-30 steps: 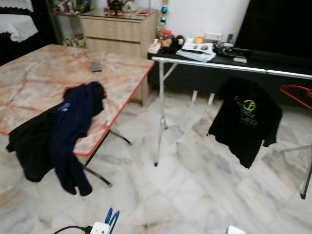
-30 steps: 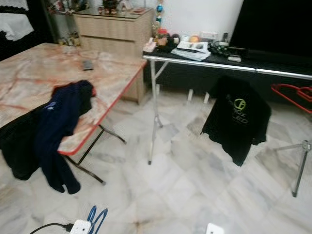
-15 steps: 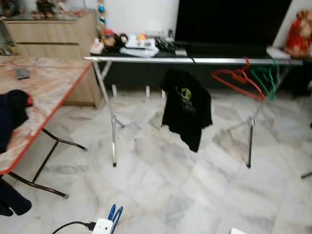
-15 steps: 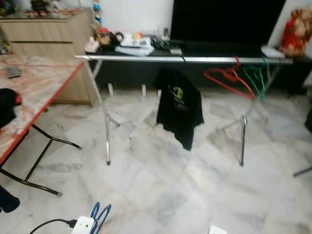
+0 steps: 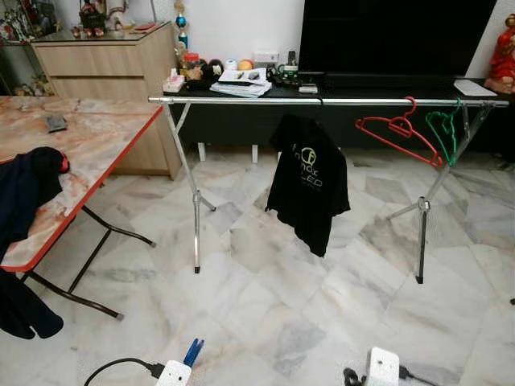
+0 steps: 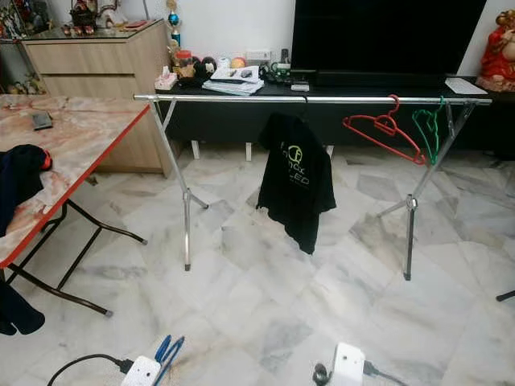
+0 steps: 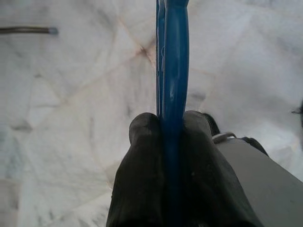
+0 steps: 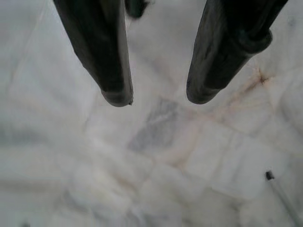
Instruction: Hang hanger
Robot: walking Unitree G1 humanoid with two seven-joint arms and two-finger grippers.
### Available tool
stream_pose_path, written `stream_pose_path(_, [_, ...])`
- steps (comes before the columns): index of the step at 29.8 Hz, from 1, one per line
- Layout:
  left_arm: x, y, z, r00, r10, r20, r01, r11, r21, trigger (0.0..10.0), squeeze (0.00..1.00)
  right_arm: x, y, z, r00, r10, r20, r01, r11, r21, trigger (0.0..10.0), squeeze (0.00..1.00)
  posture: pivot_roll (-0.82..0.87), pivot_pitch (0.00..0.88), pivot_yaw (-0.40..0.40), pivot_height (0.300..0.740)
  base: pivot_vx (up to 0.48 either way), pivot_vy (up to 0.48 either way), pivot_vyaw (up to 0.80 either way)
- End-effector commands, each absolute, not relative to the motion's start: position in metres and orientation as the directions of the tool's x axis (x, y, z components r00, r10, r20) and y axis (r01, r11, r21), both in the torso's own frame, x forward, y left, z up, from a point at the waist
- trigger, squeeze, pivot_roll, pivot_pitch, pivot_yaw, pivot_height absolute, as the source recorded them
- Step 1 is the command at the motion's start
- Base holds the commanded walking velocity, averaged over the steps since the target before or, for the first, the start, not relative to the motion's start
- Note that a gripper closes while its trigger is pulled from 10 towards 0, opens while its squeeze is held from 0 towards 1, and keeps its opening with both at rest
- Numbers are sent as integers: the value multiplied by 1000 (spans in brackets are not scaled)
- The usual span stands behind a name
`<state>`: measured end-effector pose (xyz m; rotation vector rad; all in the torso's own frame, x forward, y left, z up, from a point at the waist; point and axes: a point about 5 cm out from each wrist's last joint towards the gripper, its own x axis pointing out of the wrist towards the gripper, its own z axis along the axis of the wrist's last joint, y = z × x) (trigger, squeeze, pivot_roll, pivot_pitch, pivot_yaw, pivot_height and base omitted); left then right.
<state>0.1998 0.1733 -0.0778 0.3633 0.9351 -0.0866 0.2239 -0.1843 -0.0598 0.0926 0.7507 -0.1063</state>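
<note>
The left tool (image 7: 173, 124) is clamped on a blue plastic hanger (image 7: 173, 56), whose long axis runs straight out past the fingertips, low over the marble floor (image 5: 265, 305). The right tool (image 8: 158, 97) hangs open. On the silver clothes rail (image 5: 322, 101), the black T-shirt's (image 5: 308, 183) logo is partly readable.

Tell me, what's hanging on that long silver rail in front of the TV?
On the rail hang a black T-shirt, a red hanger and a green hanger. Whatever holds the T-shirt up is covered by its cloth.
</note>
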Motion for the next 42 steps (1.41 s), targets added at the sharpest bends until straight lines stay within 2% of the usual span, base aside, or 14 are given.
stream_pose_path(1, [201,176,-77,604,98,-791,245,922,301,10000,0,232,-177,-54,752,-1,-659,24,999,26,10000,0,28,0,22,740,0,0,0])
stream_pose_path(5, [204,174,-75,627,55,-777,313,896,316,10000,0,245,-168,-44,774,142,-617,-191,982,-13,10000,0,25,0,24,740,0,0,0])
stream_pose_path(8, [237,219,-46,684,6,-730,396,837,378,10000,0,252,-154,-37,726,327,-605,-456,887,-68,10000,0,19,0,27,740,0,0,0])
stream_pose_path(11, [244,219,-40,693,-23,-720,461,782,419,10000,0,256,-148,-30,678,428,-598,-603,789,-119,10000,0,19,0,28,740,0,0,0])
stream_pose_path(14, [254,220,-32,727,-17,-687,452,764,460,10000,0,263,-149,-23,662,463,-589,-671,717,-191,10000,0,23,0,25,740,0,0,0])
stream_pose_path(19, [266,218,-20,731,-101,-675,504,748,433,10000,0,268,-145,-13,604,557,-570,-755,630,-185,10000,0,25,0,23,740,0,0,0])
stream_pose_path(20, [269,214,-18,666,-198,-719,617,688,382,10000,0,265,-139,-10,498,655,-569,-838,531,-123,10000,0,27,0,21,740,0,0,0])
stream_pose_path(22, [268,210,-18,619,-245,-746,695,613,375,10000,0,261,-135,-10,408,708,-576,-889,453,-74,10000,0,27,0,20,740,0,0,0])
stream_pose_path(24, [268,206,-16,566,-301,-767,763,543,350,10000,0,251,-133,-10,210,767,-606,-960,278,19,10000,0,26,0,18,740,0,0,0])
stream_pose_path(29, [270,202,-12,499,-350,-793,828,464,316,10000,0,247,-135,-9,68,773,-631,-986,149,76,10000,0,32,0,8,740,0,0,0])
stream_pose_path(30, [271,202,-12,480,-359,-801,843,440,308,10000,0,246,-136,-9,49,774,-631,-987,135,88,10000,0,32,0,8,740,0,0,0])
stream_pose_path(31, [272,201,-9,441,-381,-812,870,403,284,10000,0,249,-136,-7,57,770,-636,-988,136,76,10000,0,36,0,5,740,0,0,0])
stream_pose_path(38, [280,195,6,336,-474,-814,932,291,215,10000,0,266,-130,7,142,784,-604,-984,177,-1,10000,0,47,0,-6,740,0,0,0])
stream_pose_path(42, [284,194,17,270,-506,-819,959,223,178,10000,0,267,-126,7,140,774,-618,-988,150,-37,10000,0,50,0,-10,740,0,0,0])
